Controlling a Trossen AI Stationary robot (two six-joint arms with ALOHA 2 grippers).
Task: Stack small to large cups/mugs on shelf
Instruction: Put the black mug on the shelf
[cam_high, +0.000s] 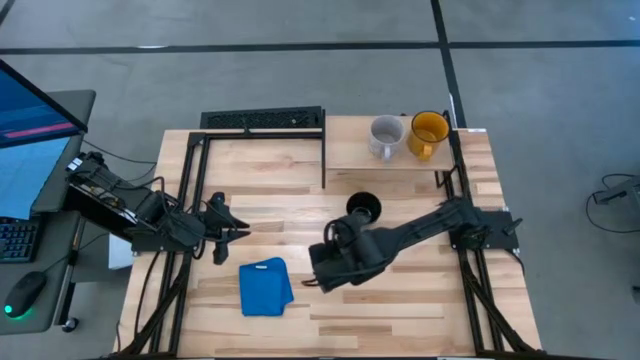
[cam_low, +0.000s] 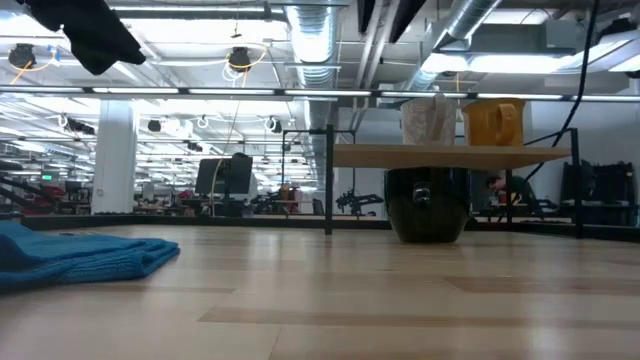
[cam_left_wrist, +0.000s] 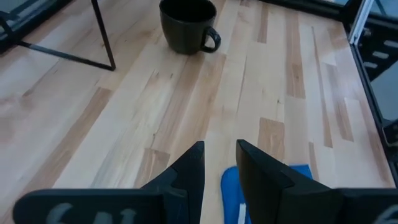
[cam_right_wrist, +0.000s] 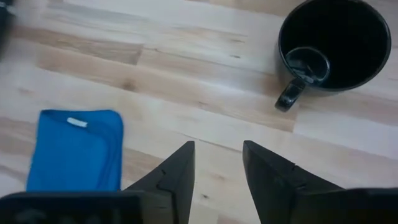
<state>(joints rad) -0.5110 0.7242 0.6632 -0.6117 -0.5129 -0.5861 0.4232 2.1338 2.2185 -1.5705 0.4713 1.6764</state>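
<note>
The black mug (cam_high: 363, 208) stands upright on the tabletop just in front of the shelf (cam_high: 350, 152), its handle (cam_right_wrist: 291, 94) toward the near side. The pale grey-white mug (cam_high: 384, 137) and the yellow mug (cam_high: 428, 132) stand side by side on the shelf board (cam_low: 450, 156). My right gripper (cam_high: 318, 270) hovers open near the table's middle, on the near-left side of the black mug (cam_right_wrist: 333, 43). My left gripper (cam_high: 228, 226) waits open at the table's left, above the wood, with the black mug (cam_left_wrist: 186, 25) far ahead of it.
A folded blue cloth (cam_high: 265, 287) lies flat on the table near its near edge, between the two grippers, also showing in the right wrist view (cam_right_wrist: 78, 149). The shelf's black frame legs (cam_left_wrist: 102, 34) stand on the table. A black rack (cam_high: 262, 120) sits at the far edge.
</note>
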